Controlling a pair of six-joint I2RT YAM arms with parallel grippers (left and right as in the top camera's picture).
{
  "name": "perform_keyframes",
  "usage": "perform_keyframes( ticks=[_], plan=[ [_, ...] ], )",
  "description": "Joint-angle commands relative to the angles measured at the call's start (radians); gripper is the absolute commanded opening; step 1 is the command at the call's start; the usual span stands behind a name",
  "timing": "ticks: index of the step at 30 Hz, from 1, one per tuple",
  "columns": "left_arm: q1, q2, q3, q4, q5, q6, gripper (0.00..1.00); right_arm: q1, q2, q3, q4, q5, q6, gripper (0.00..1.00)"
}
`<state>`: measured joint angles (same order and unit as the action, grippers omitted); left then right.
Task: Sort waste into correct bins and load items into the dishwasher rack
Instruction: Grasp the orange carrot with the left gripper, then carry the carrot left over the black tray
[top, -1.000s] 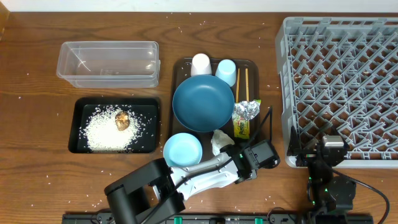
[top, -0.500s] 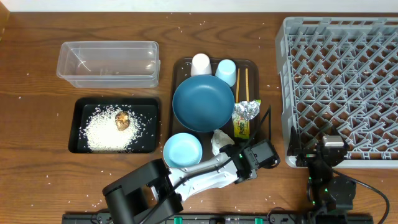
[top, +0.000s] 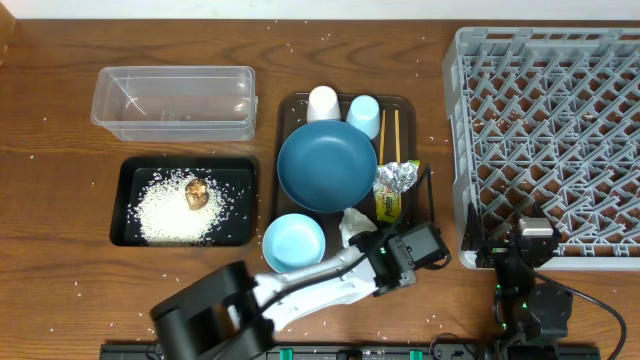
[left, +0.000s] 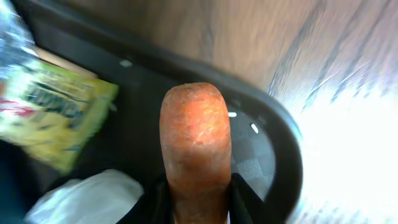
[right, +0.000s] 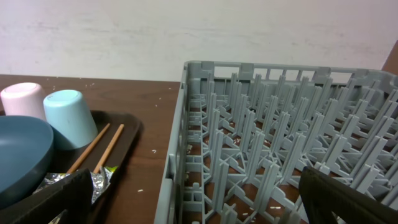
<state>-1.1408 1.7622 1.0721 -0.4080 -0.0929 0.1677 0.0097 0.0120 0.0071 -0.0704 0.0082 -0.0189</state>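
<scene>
The carrot (left: 196, 143) is in my left gripper (top: 418, 243). The two fingers are clamped on its lower end. It is orange, rough and stubby, with a round tip that points up in the wrist view. It sits over the near right corner of the brown tray (left: 273, 143), which has a dark, smooth, curved rim.

Just beside the carrot lie a shiny green-yellow wrapper (left: 56, 118) and a crumpled white napkin (left: 87, 196). Farther in on the tray are a big round dark-blue plate (top: 326, 165), crinkly silver foil (top: 397, 176) and two thin wooden chopsticks (top: 389, 135).

My left arm lies low and slanted over the wood worktop (top: 60, 280), reaching right toward that corner.

My right gripper (top: 535, 240) rests at the near edge of the grey plastic rack (top: 560, 120), and its fingers are spread wide apart with nothing between them.
</scene>
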Motion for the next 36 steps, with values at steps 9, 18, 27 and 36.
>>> perform_keyframes(
  ticks=[9,18,27,36],
  plan=[
    [0.055,-0.249,0.005,-0.002,-0.005,-0.093,0.25,0.005,-0.006,-0.002,-0.004,0.002,-0.008,0.99],
    [0.244,-0.347,0.005,-0.062,-0.005,-0.208,0.20,0.005,-0.006,-0.002,-0.004,0.002,-0.008,0.99],
    [0.624,-0.352,0.005,-0.174,-0.005,-0.369,0.20,0.005,-0.006,-0.002,-0.004,0.002,-0.008,0.99],
    [0.973,-0.337,0.003,-0.259,0.055,-0.496,0.21,0.005,-0.006,-0.002,-0.004,0.002,-0.008,0.99]
  ],
)
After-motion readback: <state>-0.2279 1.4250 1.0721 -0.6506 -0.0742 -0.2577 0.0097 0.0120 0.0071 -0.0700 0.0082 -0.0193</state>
